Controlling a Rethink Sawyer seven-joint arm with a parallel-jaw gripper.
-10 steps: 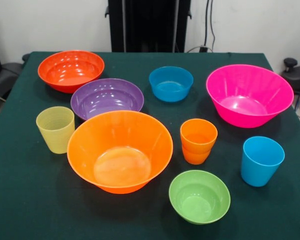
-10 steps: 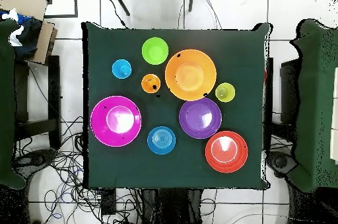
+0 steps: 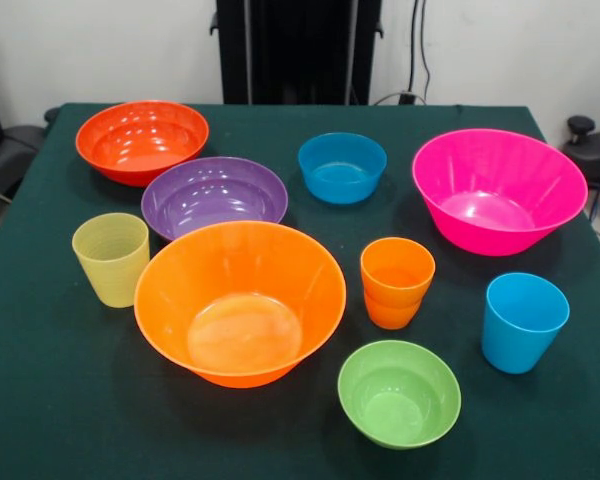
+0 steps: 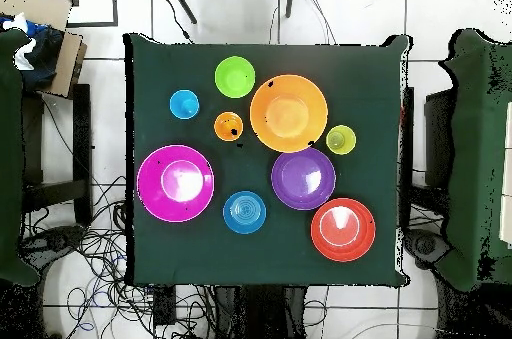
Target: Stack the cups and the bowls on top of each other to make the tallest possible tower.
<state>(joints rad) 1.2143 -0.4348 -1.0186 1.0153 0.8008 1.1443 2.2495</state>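
Everything sits separately on the green table (image 3: 40, 400), nothing stacked yet. The large orange bowl (image 3: 240, 302) serves as landmark, standing upright toward the camera side in the front view. The hot pink bowl (image 3: 499, 188), the other large one, stands well apart to its right and farther back. The purple bowl (image 3: 214, 196) sits just behind the orange bowl, rims nearly meeting, and the red-orange bowl (image 3: 142, 140) lies behind and left of that, near the far left corner. The small blue bowl (image 3: 342, 166) is behind and right of the orange bowl, between the purple and pink ones. The lime green bowl (image 3: 399, 392) sits to the landmark's right and nearer the camera. The sky blue cup (image 3: 522, 321) is far right, the ribbed yellow-green cup (image 3: 111, 258) just left of the orange bowl, and the orange cup (image 3: 396, 281) just right of it. Neither view shows the gripper, so its opening cannot be told.
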